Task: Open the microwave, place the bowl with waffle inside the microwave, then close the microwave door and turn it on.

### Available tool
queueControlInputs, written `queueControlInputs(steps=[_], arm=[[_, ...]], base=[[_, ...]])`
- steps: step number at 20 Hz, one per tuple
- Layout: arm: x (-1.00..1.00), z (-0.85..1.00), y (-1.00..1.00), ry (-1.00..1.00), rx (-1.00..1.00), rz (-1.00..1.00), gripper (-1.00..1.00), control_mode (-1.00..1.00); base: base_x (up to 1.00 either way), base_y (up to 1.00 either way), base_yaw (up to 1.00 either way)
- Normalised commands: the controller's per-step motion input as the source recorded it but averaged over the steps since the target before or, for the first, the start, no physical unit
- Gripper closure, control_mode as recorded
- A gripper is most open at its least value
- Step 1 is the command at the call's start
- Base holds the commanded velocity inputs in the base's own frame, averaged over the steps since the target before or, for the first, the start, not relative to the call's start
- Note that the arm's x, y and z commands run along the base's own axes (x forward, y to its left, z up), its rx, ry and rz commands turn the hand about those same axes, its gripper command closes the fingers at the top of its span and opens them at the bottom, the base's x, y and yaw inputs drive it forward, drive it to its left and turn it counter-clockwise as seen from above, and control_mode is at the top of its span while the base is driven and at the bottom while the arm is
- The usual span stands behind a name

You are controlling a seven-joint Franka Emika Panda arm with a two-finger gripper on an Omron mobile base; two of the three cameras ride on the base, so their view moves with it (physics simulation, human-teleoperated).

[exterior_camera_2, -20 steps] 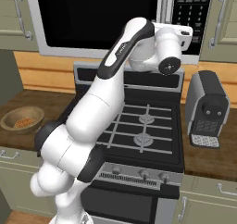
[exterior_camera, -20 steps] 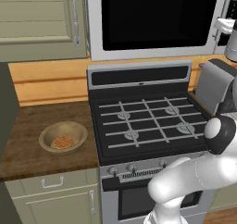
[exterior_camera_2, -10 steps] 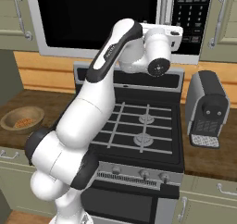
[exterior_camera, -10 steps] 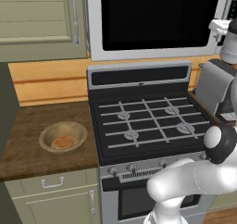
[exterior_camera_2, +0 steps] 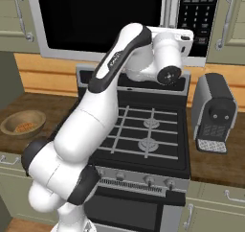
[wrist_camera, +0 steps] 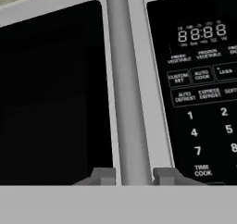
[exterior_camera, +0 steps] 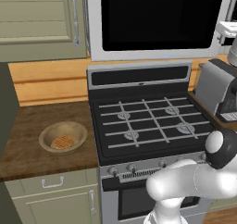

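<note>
Over on the left, the bowl (exterior_camera: 63, 137) is parked on the wooden bench (exterior_camera: 28, 126), and the waffle (exterior_camera: 62, 141) is sat flat on its floor, nothing else in there with it. From the right base view the same bowl (exterior_camera_2: 23, 122) is seen at the far left edge, well apart from the arm.

Next along, the stove (exterior_camera: 148, 121) is planted between the bench and the coffee machine (exterior_camera_2: 216, 112), burners bare. A beige cabinet door (exterior_camera: 39, 19) is hung above the bowl, just beside the microwave (exterior_camera: 157, 21), which is mounted over the stove.

The microwave door (wrist_camera: 55, 89) is shut flat against the front. Its long grey bar handle (wrist_camera: 129, 89) is caught between the two fingertips (wrist_camera: 102, 176) of the hand (wrist_camera: 134, 176), one tip on either side; whether the handle is actually pinched or just straddled can't be told. The dark control strip (wrist_camera: 203, 89) with its keypad is just to the right of the handle.
</note>
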Motion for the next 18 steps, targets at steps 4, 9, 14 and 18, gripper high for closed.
queueControlInputs(steps=[4, 9, 14, 18], arm=[[-1.0, 0.0, 0.29, 0.0, -0.02, 0.12, 1.0, -1.0], [-1.0, 0.0, 0.52, 0.0, -0.01, 0.11, 1.0, -1.0], [-1.0, 0.0, 0.69, 0.0, 0.0, 0.07, 1.0, -1.0], [-1.0, -0.11, 0.71, 0.0, 0.0, 0.04, -1.0, -1.0]], base=[[0.0, 0.0, 0.0], [0.0, 0.0, 0.0], [0.0, 0.0, 0.0], [0.0, 0.0, 0.0]])
